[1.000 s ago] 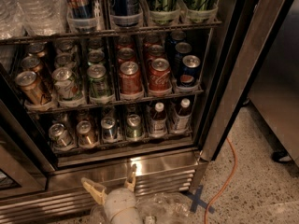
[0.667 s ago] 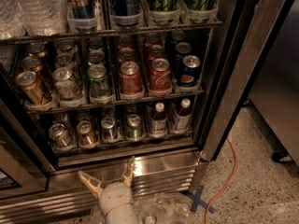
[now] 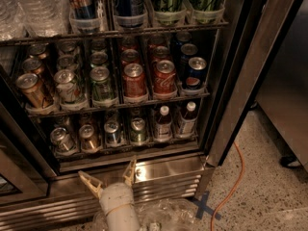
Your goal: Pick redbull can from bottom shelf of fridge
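The fridge (image 3: 230, 85) stands open, with dark wire racks full of drinks. On its bottom shelf the redbull can (image 3: 113, 132), slim with a silver top and a blue-and-silver body, stands third from the left. It sits between a slim copper-orange can (image 3: 88, 137) and a slim greenish can (image 3: 138, 130). My gripper (image 3: 109, 176) is low in front of the steel base ledge, below and just in front of the redbull can. Its two tan fingers (image 3: 89, 182) are spread open and hold nothing.
Two small bottles (image 3: 163, 122) stand at the right of the bottom shelf, and a silver can (image 3: 61, 140) at the left. Cola and other cans fill the middle shelf (image 3: 134, 81). An orange cable (image 3: 236, 177) and a blue tape cross (image 3: 206, 207) lie on the floor to the right.
My gripper has risen a little toward the bottom shelf and its fingers are still spread open. The cans have not moved.
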